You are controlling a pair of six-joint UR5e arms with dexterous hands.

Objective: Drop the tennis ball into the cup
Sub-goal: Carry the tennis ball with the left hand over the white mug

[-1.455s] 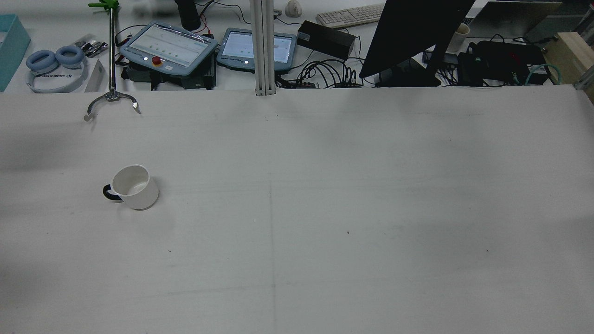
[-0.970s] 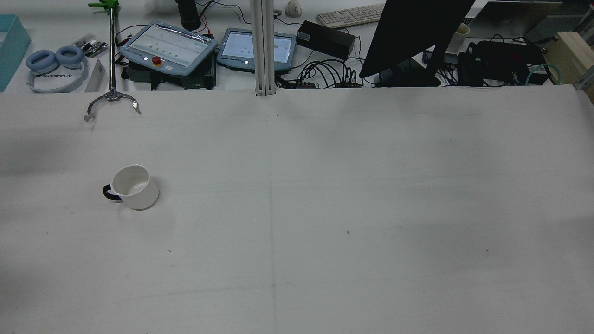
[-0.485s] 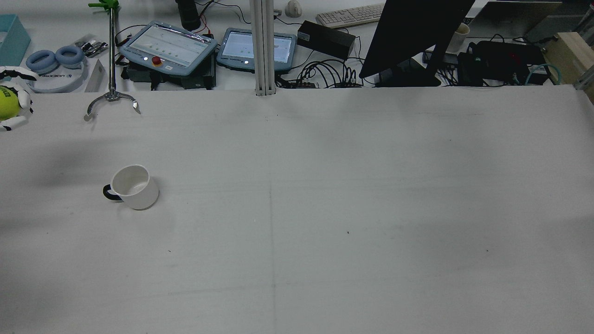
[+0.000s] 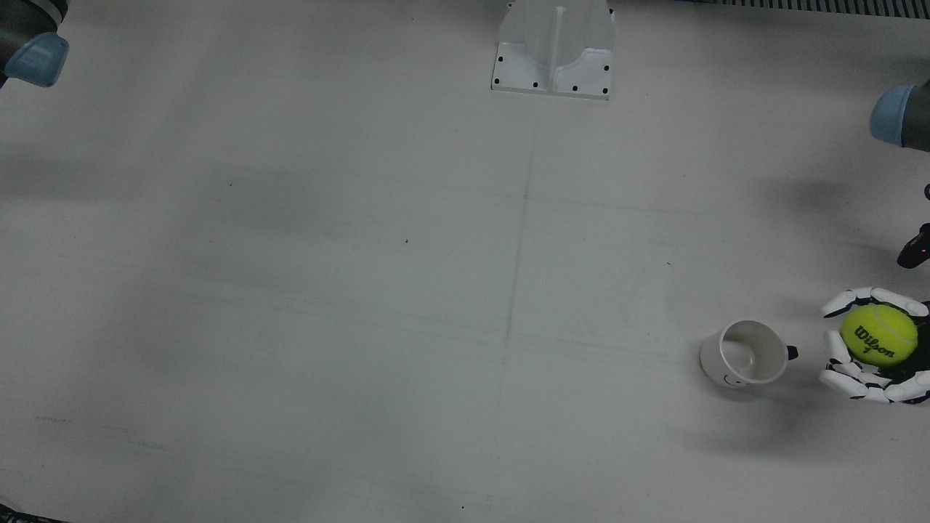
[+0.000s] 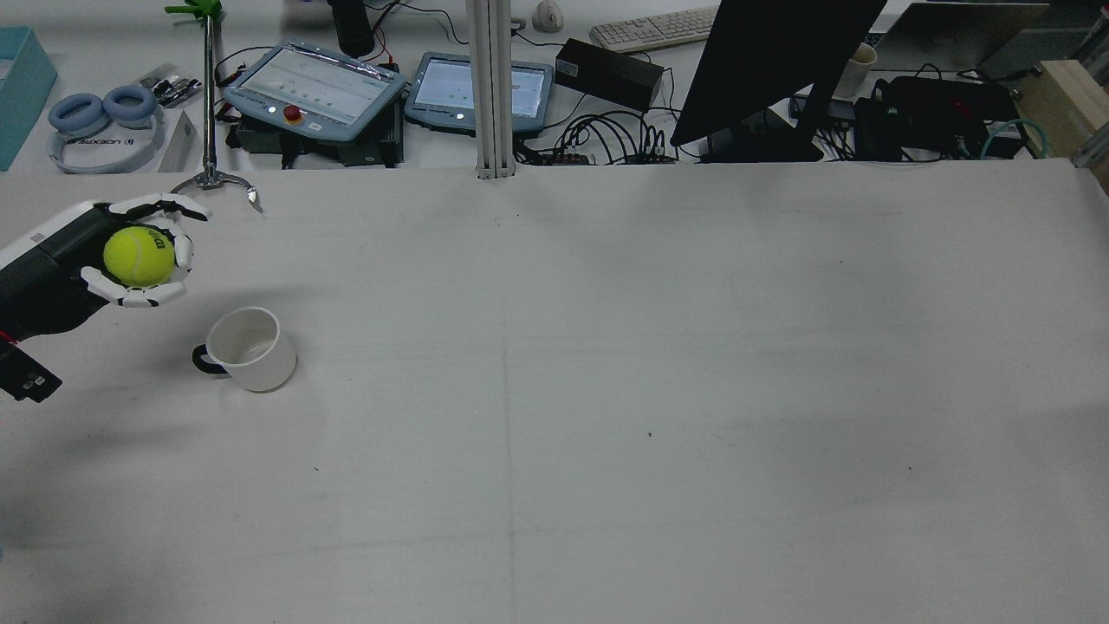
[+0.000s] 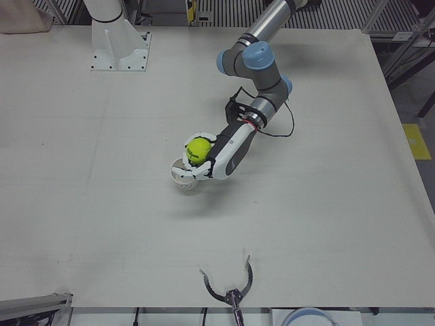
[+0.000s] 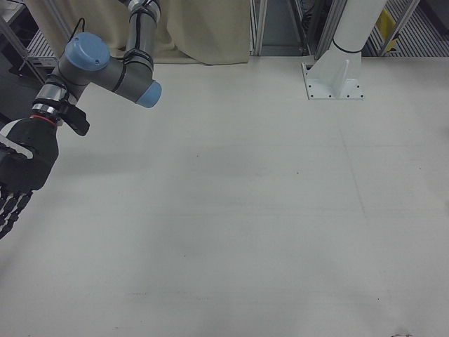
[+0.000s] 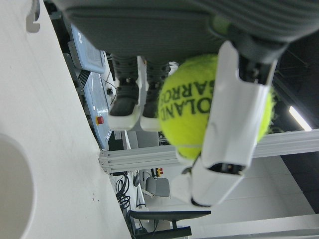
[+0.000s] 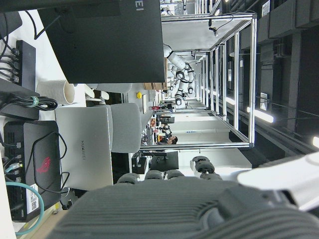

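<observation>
A white cup (image 5: 251, 348) with a black handle stands upright on the left part of the table, also visible in the front view (image 4: 745, 354). My left hand (image 5: 87, 251) is shut on a yellow-green tennis ball (image 5: 139, 256), held above the table. In the rear view it is up and left of the cup. In the front view the ball (image 4: 878, 334) and hand (image 4: 854, 379) are just beyond the cup's handle side. In the left-front view the ball (image 6: 198, 149) hovers by the cup's rim (image 6: 182, 178). My right hand (image 7: 17, 175) hangs open, far from both.
A metal claw on a rod (image 5: 208, 182) stands at the table's far left edge, close behind my left hand. A white pedestal (image 4: 554, 47) sits mid-table on the robot's side. Tablets (image 5: 316, 87), headphones (image 5: 100, 113), a monitor (image 5: 771, 61) and cables lie beyond the far edge.
My left hand came in from the rear view's left edge with the ball and moved right and nearer, toward the cup. The cup has not moved.
</observation>
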